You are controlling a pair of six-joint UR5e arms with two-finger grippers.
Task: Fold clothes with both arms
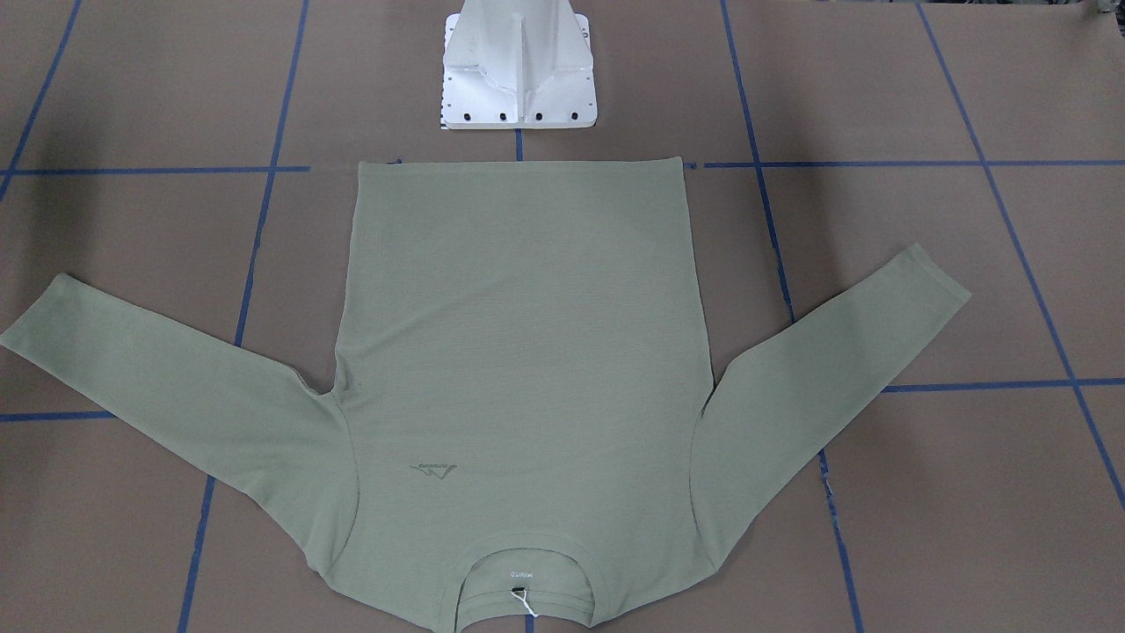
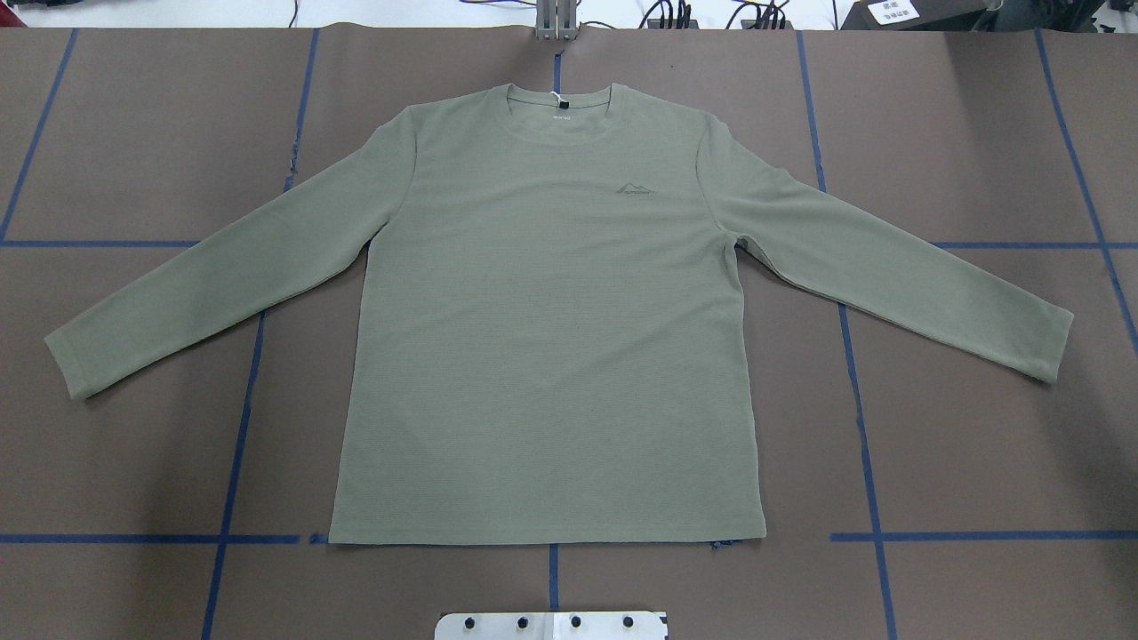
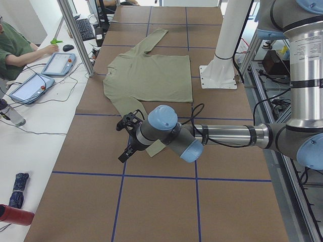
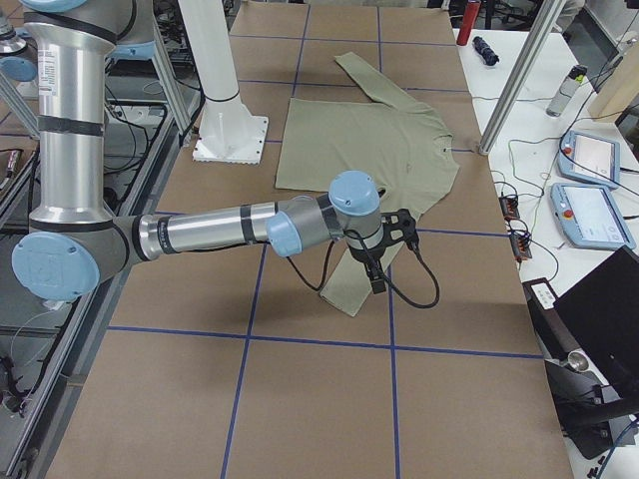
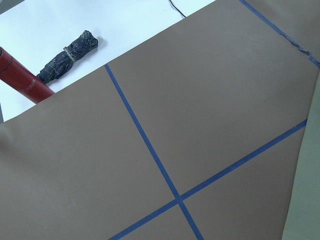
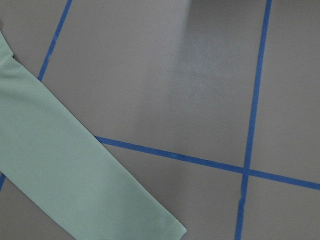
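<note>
My silver-tube left arm (image 3: 227, 135) reaches out low and flat, toward the sage-green long-sleeved knit shirt (image 2: 542, 338). Its black two-finger left gripper (image 3: 126, 151) points down, just past the end of the shirt's near sleeve. I cannot tell if its fingers are apart or closed. My silver-tube right arm (image 4: 200, 232) reaches in on the other side of the shirt. Its black two-finger right gripper (image 4: 375, 274) hangs over that sleeve's end, and I cannot tell its fingers either. The right wrist camera looks down on the sleeve cuff (image 6: 75, 175).

The shirt lies flat, front up, on the brown paper-covered table (image 2: 960, 427), sleeves spread out to both sides. Blue tape lines (image 2: 861, 427) cross the paper around the shirt. The shirt's bottom edge is near the white metal pedestal base (image 1: 518, 70). Past the shirt's neck stands a white side table (image 3: 35, 131) with flat grey screen pads (image 3: 29, 86), where a person in a green top (image 3: 15, 48) sits.
</note>
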